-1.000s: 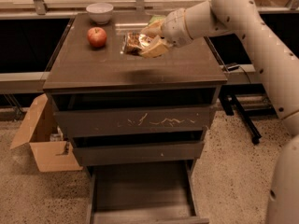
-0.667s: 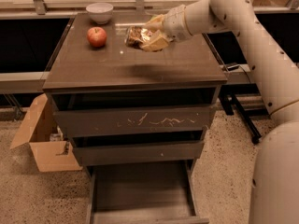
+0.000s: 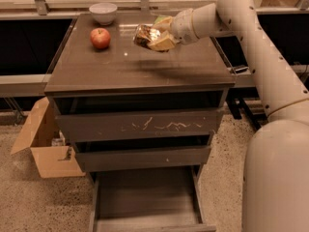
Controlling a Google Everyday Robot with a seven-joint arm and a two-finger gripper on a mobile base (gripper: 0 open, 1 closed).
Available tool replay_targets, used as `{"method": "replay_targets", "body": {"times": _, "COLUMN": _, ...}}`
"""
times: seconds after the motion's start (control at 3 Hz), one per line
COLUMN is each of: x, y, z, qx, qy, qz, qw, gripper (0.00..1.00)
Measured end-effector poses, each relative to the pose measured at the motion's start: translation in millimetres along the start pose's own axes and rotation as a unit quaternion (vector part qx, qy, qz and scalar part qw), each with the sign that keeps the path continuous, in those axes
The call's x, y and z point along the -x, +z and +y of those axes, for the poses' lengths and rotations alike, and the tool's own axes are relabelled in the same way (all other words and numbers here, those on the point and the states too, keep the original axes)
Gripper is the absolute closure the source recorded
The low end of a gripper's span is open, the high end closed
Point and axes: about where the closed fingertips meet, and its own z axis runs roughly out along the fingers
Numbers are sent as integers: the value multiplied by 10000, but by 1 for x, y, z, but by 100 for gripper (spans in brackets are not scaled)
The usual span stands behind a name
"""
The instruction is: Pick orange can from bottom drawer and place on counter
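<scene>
My gripper (image 3: pixel 153 36) is over the back middle of the counter (image 3: pixel 135 64), opening around the orange can (image 3: pixel 144 35). The can lies sideways in the fingers, a little above the glossy top, its silver end pointing left. The bottom drawer (image 3: pixel 145 197) is pulled open below the cabinet, and its tray is bare. My arm reaches in from the right.
A red apple (image 3: pixel 100 37) and a white bowl (image 3: pixel 103 12) sit at the counter's back left. A green bag's edge (image 3: pixel 161 19) shows behind the gripper. The scratched-front drawer (image 3: pixel 140 125) and the middle drawer (image 3: pixel 143 157) are shut. An open cardboard box (image 3: pixel 43 144) stands on the floor to the left.
My gripper has carried the can a little up and toward the back of the counter, and is now opening around it. The apple and the bowl have not moved.
</scene>
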Motion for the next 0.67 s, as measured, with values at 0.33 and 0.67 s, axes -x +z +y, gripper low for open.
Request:
{"method": "replay_targets", "body": {"times": 0.33, "x": -11, "y": 4, "z": -4, "qx": 33, "qy": 185, "qz": -73, "qw": 9998, "gripper": 14}}
{"method": "replay_targets", "body": {"times": 0.67, "x": -14, "y": 5, "z": -7, "qx": 74, "qy": 250, "qz": -114, "qw": 9996, "gripper": 0}}
